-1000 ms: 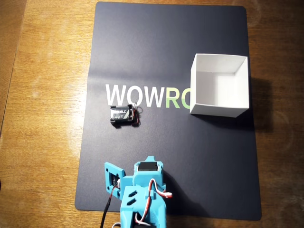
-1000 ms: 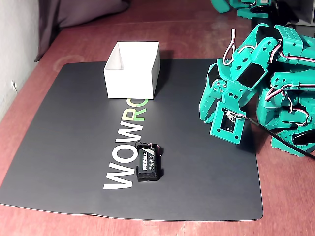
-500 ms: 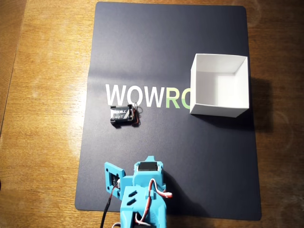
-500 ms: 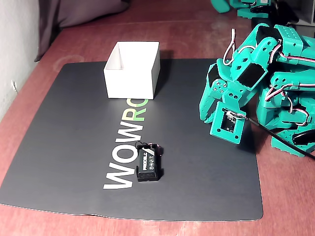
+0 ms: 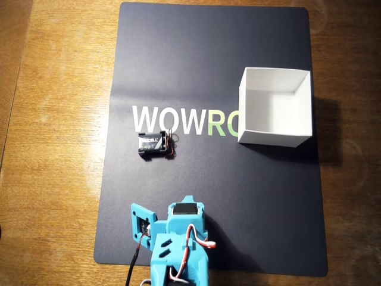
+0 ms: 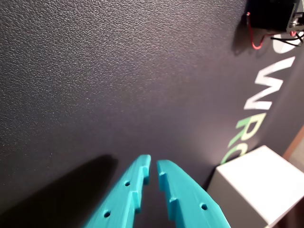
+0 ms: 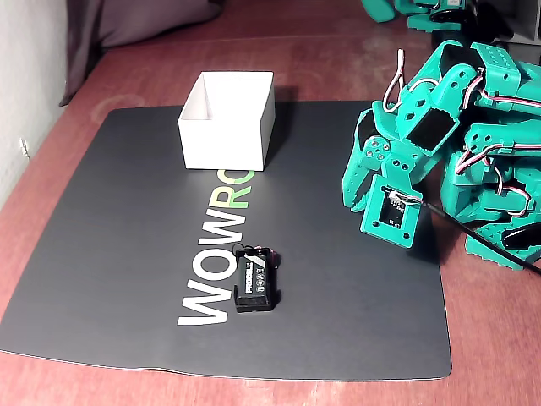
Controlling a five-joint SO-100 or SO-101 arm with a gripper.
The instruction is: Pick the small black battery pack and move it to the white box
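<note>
The small black battery pack [image 5: 152,145] lies on the dark mat just below the "WOW" lettering, its red-black wires at its right end in the overhead view. It also shows in the fixed view [image 7: 256,288] and at the wrist view's top right corner [image 6: 272,12]. The white box [image 5: 272,137] stands open-topped at the mat's right side, its wall [image 7: 221,149] facing the fixed camera. My gripper [image 6: 153,165] hovers over bare mat with its teal fingers nearly touching and nothing between them. It is well apart from the pack and from the box corner [image 6: 259,183].
The folded teal arm [image 5: 178,241] sits at the mat's near edge in the overhead view and at the right in the fixed view [image 7: 423,135]. The dark mat [image 5: 208,53] with white and green letters lies on a wooden table [image 5: 53,119]. More teal parts stand at the fixed view's top right [image 7: 423,13].
</note>
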